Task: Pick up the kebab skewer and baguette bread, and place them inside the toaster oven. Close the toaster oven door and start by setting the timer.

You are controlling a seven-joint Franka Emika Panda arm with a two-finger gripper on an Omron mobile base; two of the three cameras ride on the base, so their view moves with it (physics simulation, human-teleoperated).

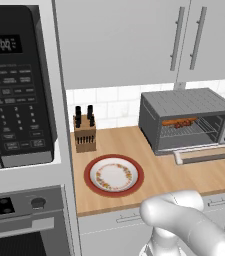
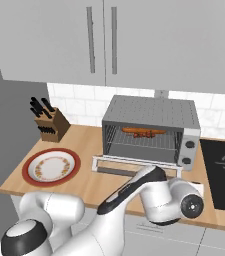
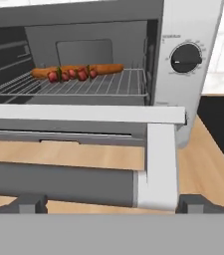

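The gripper (image 3: pixel 108 205) is wide open and holds nothing. Its two dark fingertips (image 3: pixel 31 203) are just below the silver bar handle (image 3: pixel 63 182), which lies right in front of the hand, very close. I think the hand sits there so it can push the toaster oven door (image 3: pixel 83 115) up and shut it.

The door hangs down flat, just past the handle. Behind it the toaster oven (image 3: pixel 188 20) stands open. On the wire rack (image 3: pixel 108 85), farther ahead of the hand and a bit up, lie the baguette bread (image 3: pixel 108 68) and the kebab skewer (image 3: pixel 73 74). They touch each other, side by side, with the skewer on the near side. So the food is already in, and the door comes next.

The timer knob (image 3: pixel 185 58) is up and to the right of the hand, on the front of the oven. It needs a turn after the door is shut.

The plate (image 1: pixel 96 187) on the wooden counter (image 1: pixel 184 175) has no food on it
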